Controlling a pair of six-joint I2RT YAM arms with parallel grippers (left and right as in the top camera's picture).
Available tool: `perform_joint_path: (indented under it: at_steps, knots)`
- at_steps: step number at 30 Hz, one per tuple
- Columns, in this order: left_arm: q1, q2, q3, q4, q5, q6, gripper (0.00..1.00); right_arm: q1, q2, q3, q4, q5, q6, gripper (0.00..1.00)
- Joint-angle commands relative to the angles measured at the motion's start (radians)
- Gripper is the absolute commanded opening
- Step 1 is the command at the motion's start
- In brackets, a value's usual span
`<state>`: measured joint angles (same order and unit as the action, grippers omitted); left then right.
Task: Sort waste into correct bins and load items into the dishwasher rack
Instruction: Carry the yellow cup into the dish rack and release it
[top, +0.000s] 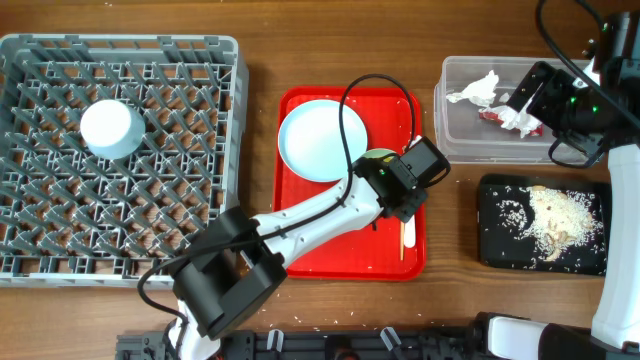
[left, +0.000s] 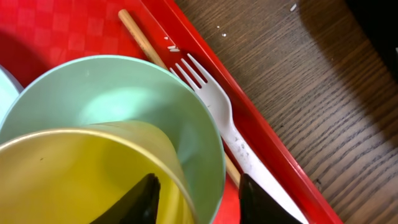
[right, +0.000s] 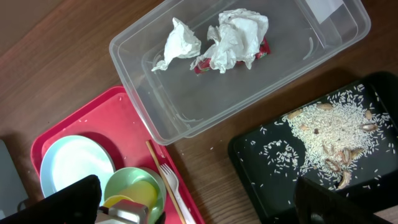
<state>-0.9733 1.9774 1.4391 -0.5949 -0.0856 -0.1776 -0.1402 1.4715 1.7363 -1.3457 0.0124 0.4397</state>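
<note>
tub (right: 134, 57): tissues (right: 233, 34), wrapper (top: 490, 115); black tray (top: 495, 250): rice (top: 555, 215); left claw (left: 196, 186) straddles yellow cup (left: 74, 174) (grip unclear); right claw (right: 198, 198) spread.

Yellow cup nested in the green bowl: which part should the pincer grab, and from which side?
Likely the yellow cup's thin rim wall, from straight above. It stands mouth up inside the mint-green bowl, so its outer sides are walled in. Bare bowl floor shows beside the cup, which leaves room for the outer finger while the other goes inside.
</note>
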Motion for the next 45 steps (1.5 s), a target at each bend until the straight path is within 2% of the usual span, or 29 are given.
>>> perform_joint_path:
  at_steps: [1,3,5,9,13,15,16,19,21,23,24,27,30,31,34,40,45]
  knots:
    - [0.007,0.009,-0.001,0.003,-0.017,0.013,0.25,-0.003,0.011,0.005,0.002,0.010,-0.018,1.00]
    - [0.008,0.009,-0.001,0.004,-0.017,0.013,0.18,-0.003,0.010,0.005,0.002,0.010,-0.018,1.00]
    - [0.008,0.008,-0.001,0.004,-0.017,0.013,0.04,-0.003,0.010,0.005,0.002,0.010,-0.018,1.00]
    - [0.008,-0.037,0.000,0.000,-0.017,-0.008,0.04,-0.003,0.010,0.005,0.002,0.010,-0.019,1.00]
    - [0.025,-0.226,0.000,-0.042,-0.016,-0.143,0.04,-0.003,0.010,0.005,0.002,0.010,-0.018,1.00]
    - [0.086,-0.346,0.000,-0.098,-0.001,-0.202,0.04,-0.003,0.010,0.005,0.002,0.010,-0.018,1.00]
    - [0.143,-0.408,0.000,-0.129,0.053,-0.218,0.04,-0.003,0.010,0.005,0.002,0.010,-0.018,1.00]
    - [0.436,-0.565,0.000,-0.208,0.303,-0.227,0.04,-0.003,0.010,0.005,0.002,0.010,-0.018,1.00]
    - [0.726,-0.615,-0.001,-0.266,0.457,-0.246,0.04,-0.003,0.010,0.005,0.002,0.010,-0.018,1.00]
    - [1.062,-0.595,-0.002,-0.344,0.694,-0.210,0.04,-0.003,0.010,0.005,0.002,0.010,-0.018,1.00]
    - [1.229,-0.562,-0.013,-0.378,0.853,-0.126,0.04,-0.003,0.011,0.005,0.002,0.010,-0.019,1.00]
    - [1.484,-0.477,-0.045,-0.393,1.072,-0.055,0.04,-0.003,0.010,0.005,0.002,0.010,-0.018,1.00]
    - [1.677,-0.356,-0.105,-0.393,1.218,0.019,0.04,-0.003,0.010,0.005,0.002,0.010,-0.018,1.00]
    - [1.722,-0.315,-0.122,-0.385,1.255,0.022,0.04,-0.003,0.010,0.005,0.002,0.010,-0.018,1.00]
    - [1.822,-0.190,-0.163,-0.387,1.487,0.129,0.04,-0.003,0.010,0.005,0.002,0.010,-0.019,1.00]
    - [1.854,-0.087,-0.263,-0.340,1.488,0.156,0.05,-0.003,0.010,0.005,0.002,0.010,-0.018,0.99]
    - [1.855,-0.079,-0.265,-0.341,1.484,0.159,0.05,-0.003,0.010,0.005,0.002,0.010,-0.019,1.00]
